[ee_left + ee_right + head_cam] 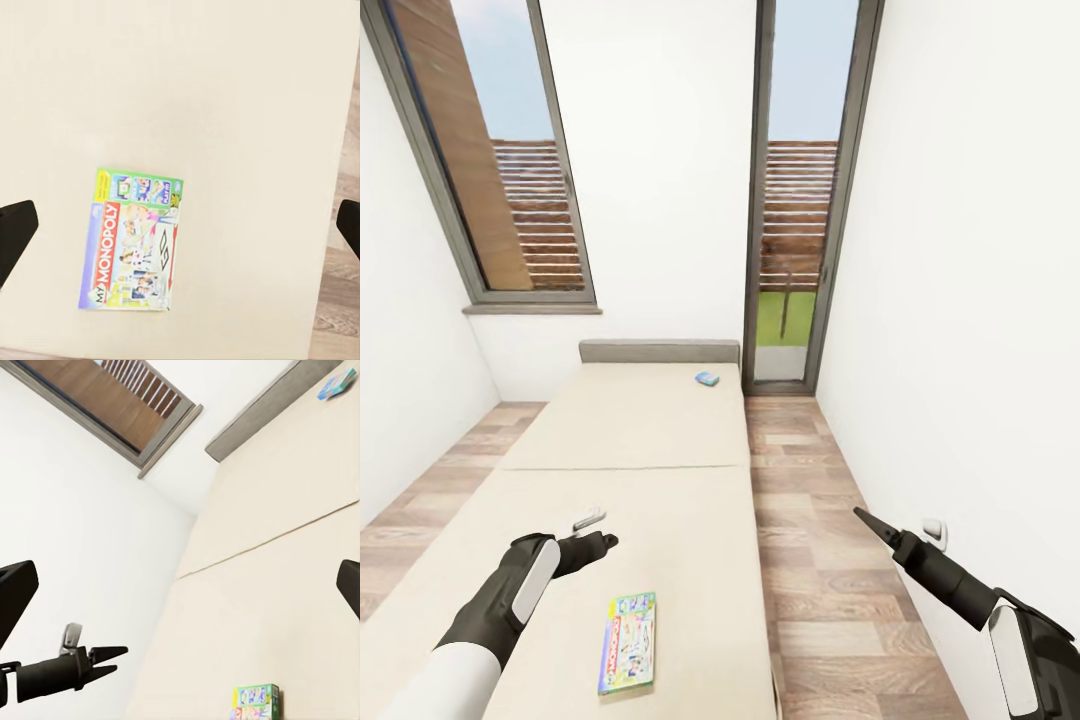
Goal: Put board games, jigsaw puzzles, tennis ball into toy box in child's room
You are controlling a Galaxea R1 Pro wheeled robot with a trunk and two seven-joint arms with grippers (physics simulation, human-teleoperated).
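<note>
Cream bed [640,440] bears Monopoly box [628,642] just beside left tool [600,530].

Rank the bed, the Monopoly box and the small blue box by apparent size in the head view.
1. Bed
2. Monopoly box
3. Small blue box, though it lies farther from the camera, so its true size is unsure.

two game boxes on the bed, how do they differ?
The multicolour Monopoly box looks larger and lies on the near panel, on the near side of the left gripper. The blue box looks smaller and sits on the far panel by the grey headboard. Both lie flat on the bed, untouched.
</note>
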